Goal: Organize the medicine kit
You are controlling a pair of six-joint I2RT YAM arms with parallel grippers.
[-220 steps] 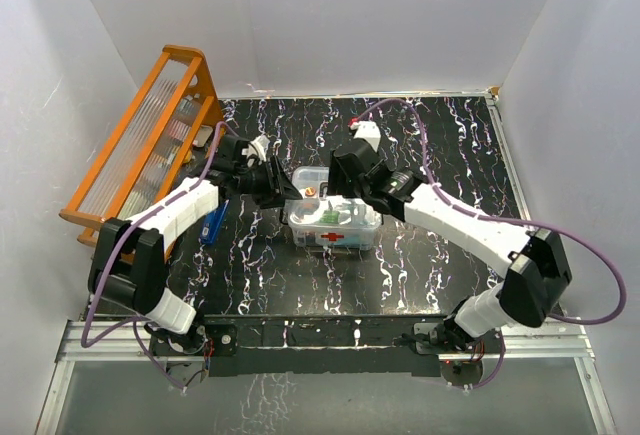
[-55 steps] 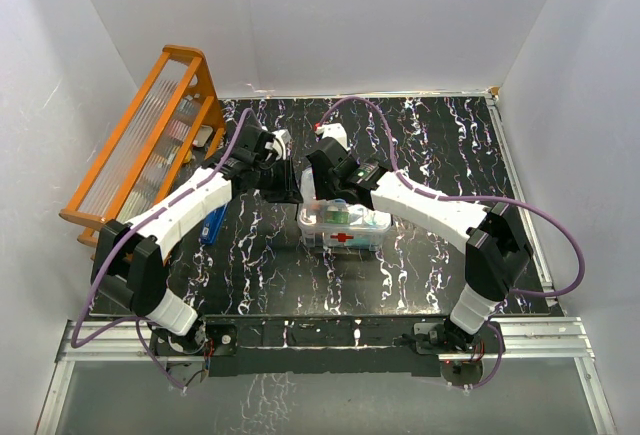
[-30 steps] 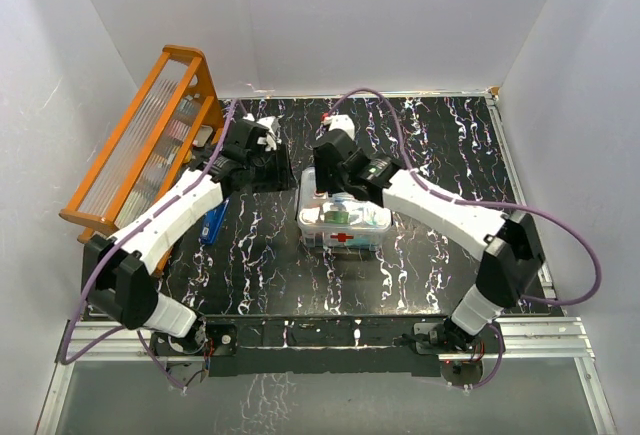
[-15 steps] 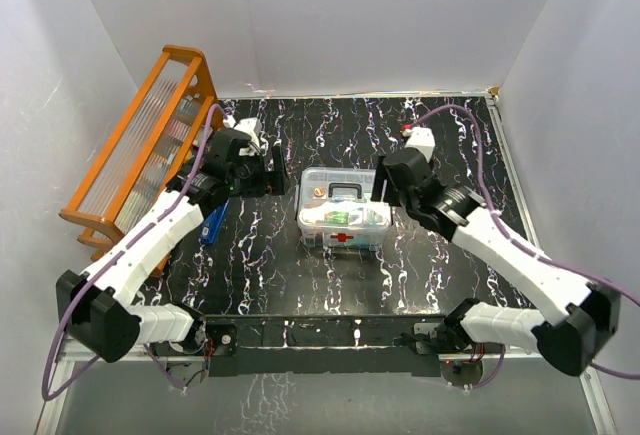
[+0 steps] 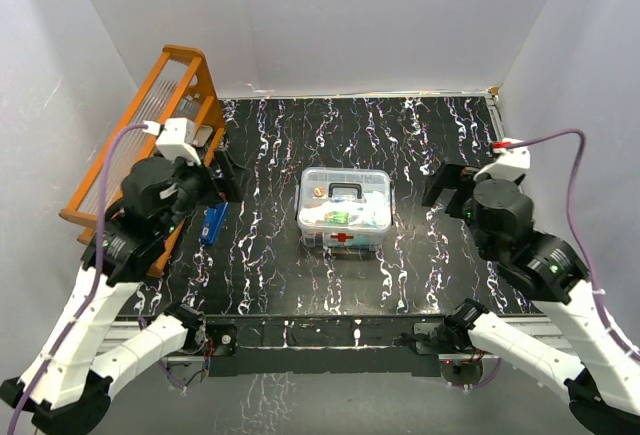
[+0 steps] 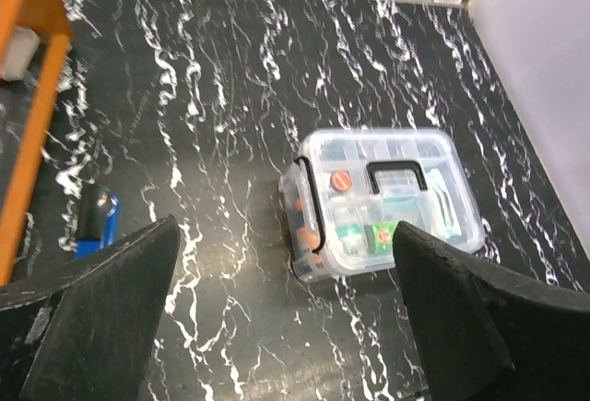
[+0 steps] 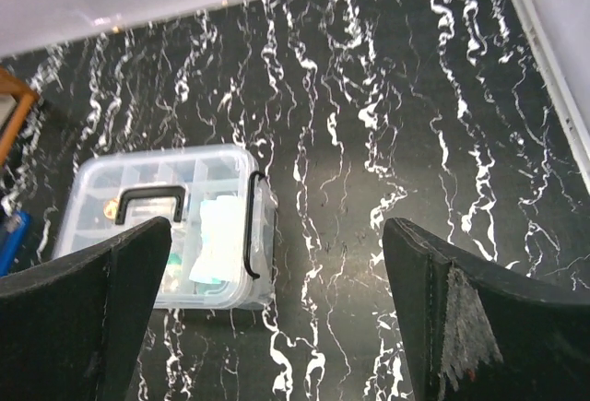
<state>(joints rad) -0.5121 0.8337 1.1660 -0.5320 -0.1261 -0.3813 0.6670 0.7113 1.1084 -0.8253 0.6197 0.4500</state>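
Observation:
The medicine kit, a clear box with a red cross on its front, stands mid-table with its clear lid and dark handle on top. Both arms are drawn back and raised, apart from it. My left gripper hangs open to the kit's left. Its wrist view looks down on the kit between wide-apart fingers, with the left gripper holding nothing. On the right, my right gripper is open and empty too. The kit lies left of centre between its fingers.
An orange wooden rack leans at the left wall, its leg in the left wrist view. A small blue object lies on the black marbled table between the rack and the kit. White walls close three sides. A metal rail runs along the right edge.
Both arms lifted off the kit and swung back toward their own sides. Both grippers opened. The closed kit shifted slightly to the right.

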